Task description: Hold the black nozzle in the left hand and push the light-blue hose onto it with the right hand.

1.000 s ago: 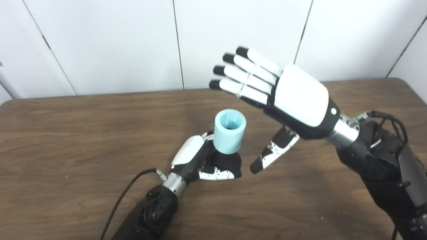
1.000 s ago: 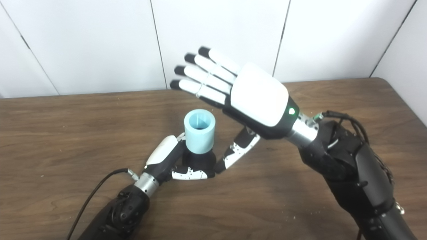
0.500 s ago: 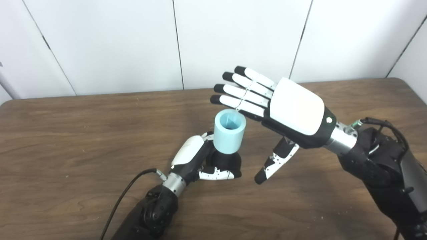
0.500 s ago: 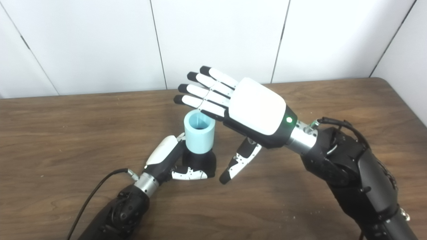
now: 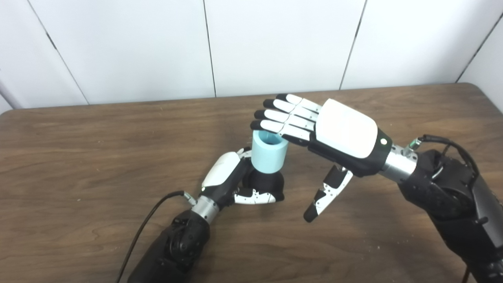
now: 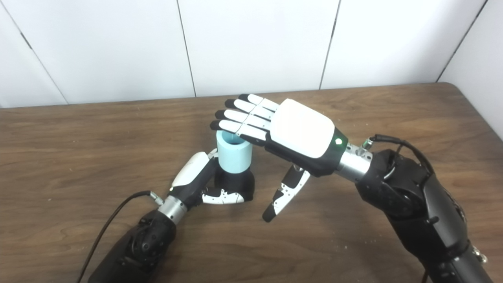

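While left hand (image 5: 226,179) grips nozzle (image 5: 267,184), right hand (image 5: 338,135) flat over hose (image 5: 269,155).

dark wood-grain bench (image 5: 78,157), rounded corners. black nozzle (image 5: 267,184) stands upright on it near centre; pale specks near front right.

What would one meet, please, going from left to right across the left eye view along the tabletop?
Black cable → left hand → black nozzle with the light-blue hose on top → right hand.
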